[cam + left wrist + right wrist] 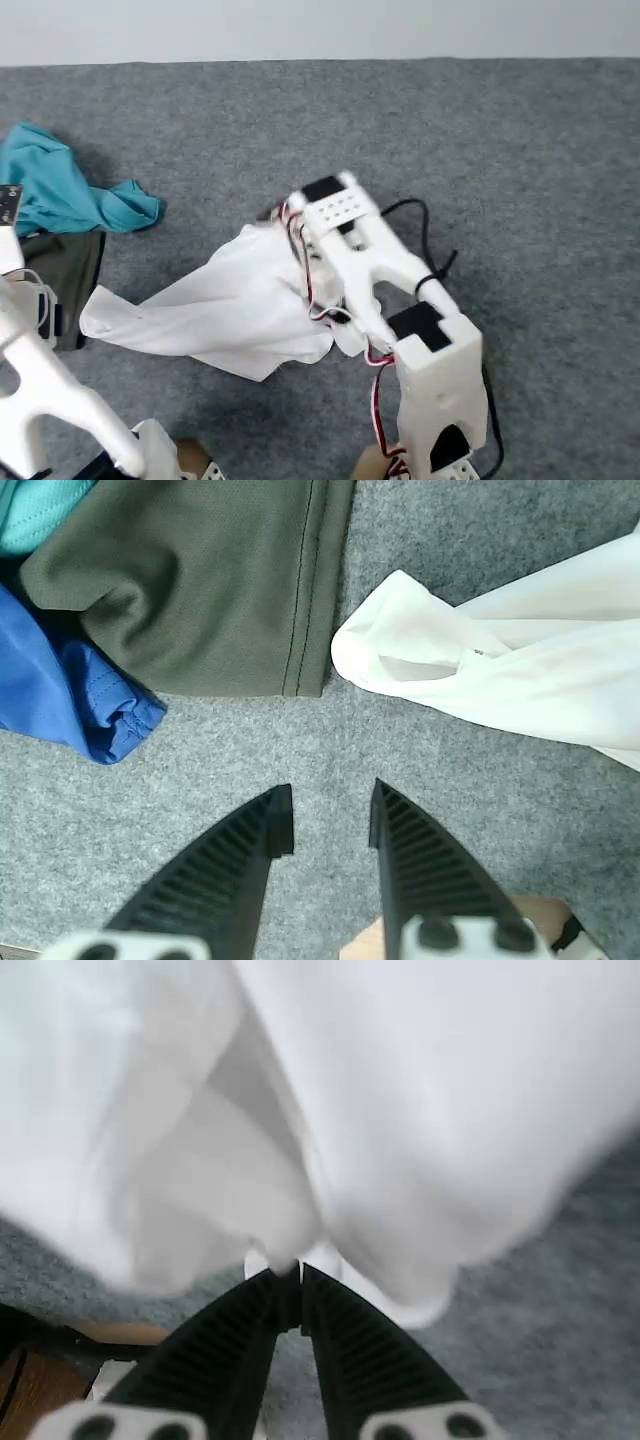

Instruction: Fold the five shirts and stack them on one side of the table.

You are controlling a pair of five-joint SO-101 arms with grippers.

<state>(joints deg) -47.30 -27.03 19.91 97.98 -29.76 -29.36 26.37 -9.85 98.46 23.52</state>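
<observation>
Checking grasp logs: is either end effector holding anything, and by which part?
The right end effector pinches the white shirt by a fold near its edge. The left end effector is open, holding nothing.

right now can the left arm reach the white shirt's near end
Probably yes: the left gripper hangs open over bare carpet, with the white shirt just ahead and nothing between them.

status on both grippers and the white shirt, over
Right gripper, jaws shut on white shirt. Left gripper, jaws open, empty. Olive shirt, blue shirt heaped ahead of it.
</observation>
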